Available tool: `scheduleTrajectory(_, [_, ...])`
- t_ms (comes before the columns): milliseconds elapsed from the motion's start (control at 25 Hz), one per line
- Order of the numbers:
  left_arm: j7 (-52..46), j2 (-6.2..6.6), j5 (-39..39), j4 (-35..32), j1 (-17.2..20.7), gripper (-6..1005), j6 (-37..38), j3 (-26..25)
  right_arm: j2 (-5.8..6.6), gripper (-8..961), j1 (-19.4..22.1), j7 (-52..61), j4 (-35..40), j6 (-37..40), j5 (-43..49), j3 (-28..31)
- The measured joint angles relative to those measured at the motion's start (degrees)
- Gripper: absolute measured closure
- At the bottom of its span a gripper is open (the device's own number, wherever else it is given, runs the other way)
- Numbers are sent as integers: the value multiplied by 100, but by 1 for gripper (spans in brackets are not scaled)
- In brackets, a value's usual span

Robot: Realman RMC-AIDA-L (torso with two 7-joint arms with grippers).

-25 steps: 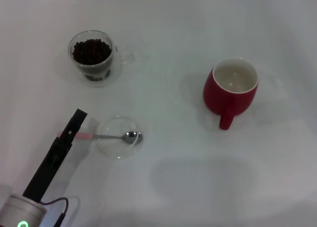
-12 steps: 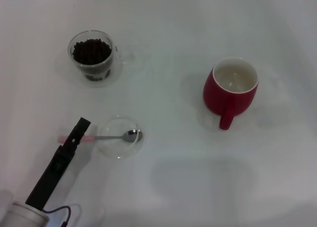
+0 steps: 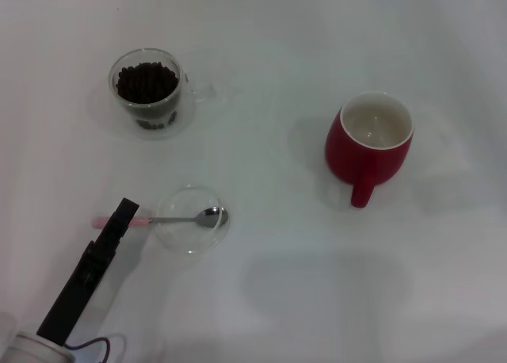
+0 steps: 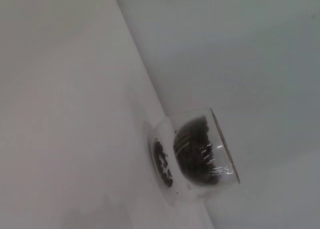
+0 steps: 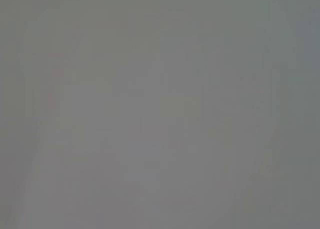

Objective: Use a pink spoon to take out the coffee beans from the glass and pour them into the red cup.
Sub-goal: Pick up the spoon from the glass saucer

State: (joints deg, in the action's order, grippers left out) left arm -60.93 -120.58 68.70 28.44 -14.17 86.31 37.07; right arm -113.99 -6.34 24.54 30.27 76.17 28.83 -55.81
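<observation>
One arm in view, the left: its left gripper [image 3: 124, 212] comes in from the lower left of the head view, dark tip over the pink spoon [image 3: 162, 219] handle; cannot tell whether it's spread, closed or actually pinching the handle, or even touching it. Pink end of the handle pokes out on the far-left side of the tip, the rest of the spoon runs off to the tip's right, metal bowl lying in a flat clear dish [image 3: 181, 238] just beside the gripper on that side. Glass [image 3: 150, 92] stands well ahead of the gripper, further up the white table [image 3: 269, 46], upright, thin handle pointing right, coffee beans [image 3: 146, 82] filling it to near the rim. Left wrist view shows the same glass [image 4: 197, 154] with the dark beans [image 4: 192, 151] inside, and table around it. Red cup [image 3: 370, 142] sits well apart to the gripper's right and a bit ahead, upright, cream inside with no beans visible, loop handle toward the robot. Right gripper not in view; right wrist view is blank grey.
</observation>
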Motion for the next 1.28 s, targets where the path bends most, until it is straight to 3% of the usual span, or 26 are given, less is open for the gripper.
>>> scheduleTrajectory(80, [-11,0,-13,0,10,322,0,-2,0,256,21,14,2,14,0,0])
scheduleTrajectory(200, [-56,0,-26,-15,32,532,-7,-7,-9,256,57,19,4,81,0,0])
scheduleTrajectory(400, [-102,0,-32,-43,14,650,-37,-8,-37,257,105,22,5,164,0,0])
scheduleTrajectory(1280, [-18,22,-59,-49,7,755,-257,-157,-65,258,157,-7,-31,241,-43,9])
